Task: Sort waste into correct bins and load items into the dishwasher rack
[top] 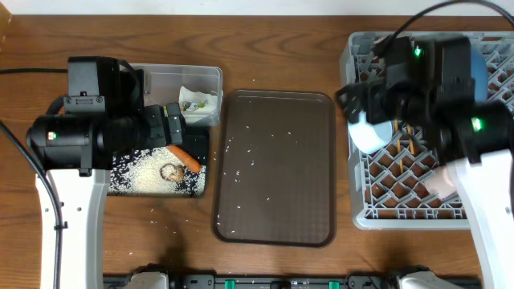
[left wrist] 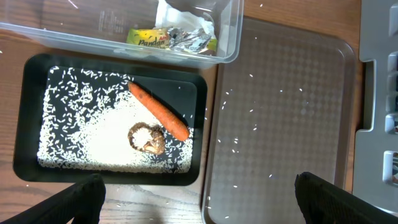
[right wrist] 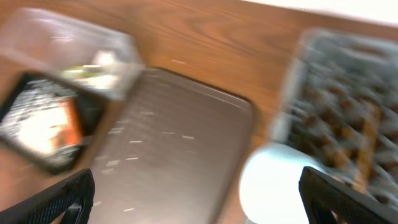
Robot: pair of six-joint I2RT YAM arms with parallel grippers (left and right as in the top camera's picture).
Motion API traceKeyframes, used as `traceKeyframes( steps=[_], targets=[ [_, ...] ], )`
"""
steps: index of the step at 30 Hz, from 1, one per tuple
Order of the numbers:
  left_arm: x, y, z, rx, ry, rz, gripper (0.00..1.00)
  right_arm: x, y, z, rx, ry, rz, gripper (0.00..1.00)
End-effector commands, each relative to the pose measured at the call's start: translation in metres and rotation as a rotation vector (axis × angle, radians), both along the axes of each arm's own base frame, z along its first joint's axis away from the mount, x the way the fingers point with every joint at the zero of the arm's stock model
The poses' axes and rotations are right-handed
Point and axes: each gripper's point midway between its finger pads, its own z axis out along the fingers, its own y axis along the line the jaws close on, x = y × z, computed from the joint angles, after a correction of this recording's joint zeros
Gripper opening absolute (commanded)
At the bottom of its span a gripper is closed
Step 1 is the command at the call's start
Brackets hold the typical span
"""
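L side: left gripper (left wrist: 199, 204) is hovering over the bins w/ fingers spread wide, nothing btwn them. Clear tub (top: 205, 76) is holding the crumpled tissue (left wrist: 180, 15) and the wrapper (left wrist: 149, 38). Just beside it, the black tray (left wrist: 25, 112) is holding the carrot (left wrist: 158, 111), lying diagonal, w/ the brown lump (left wrist: 147, 138) touching it or nearly so, both on a bed of rice (left wrist: 81, 118).

Centre: brown tray (top: 277, 217) is bare apart from stray grains (top: 241, 160); a few more are lying on the wood nearby.

R side: right gripper (right wrist: 199, 202) is hanging over the left edge of the dishwasher rack (top: 401, 213). Its wrist view is blurred, but fingers are showing wide apart. The bowl (top: 368, 132) is sitting below and btwn them, nearer one finger, overlapping the rack's left wall. The farther finger isn't touching it; can't tell if the nearer one is.

Step just done, prob: getting the bowl seated in the rack. To do such a step well:
- centre the bowl btwn the fingers before closing; off-centre grip risks tipping it.
- clear the rack wall fully, then come down inside it.
- set it btwn pegs, tilted onto its rim if pegs allow, so it's resting stable.
- release only once it's bearing on the lattice.
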Motion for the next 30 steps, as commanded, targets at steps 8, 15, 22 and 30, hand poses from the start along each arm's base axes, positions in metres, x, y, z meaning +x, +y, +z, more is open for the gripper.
traceKeyframes(
  steps=[8, 15, 22, 30],
  targets=[
    [0.001, 0.003, 0.002, 0.007, -0.004, 0.014, 0.98, -0.066, 0.024, 0.015, -0.004, 0.023, 0.138, 0.99],
    [0.001, 0.003, 0.002, 0.007, -0.004, 0.014, 0.98, -0.075, -0.011, 0.050, -0.041, -0.147, 0.016, 0.99],
    [0.001, 0.003, 0.002, 0.007, -0.003, 0.014, 0.98, -0.076, -0.021, 0.086, -0.084, -0.529, 0.049, 0.99],
    [0.001, 0.003, 0.002, 0.007, -0.004, 0.014, 0.98, -0.094, -0.027, 0.035, -0.012, -0.708, 0.022, 0.99]
  ],
)
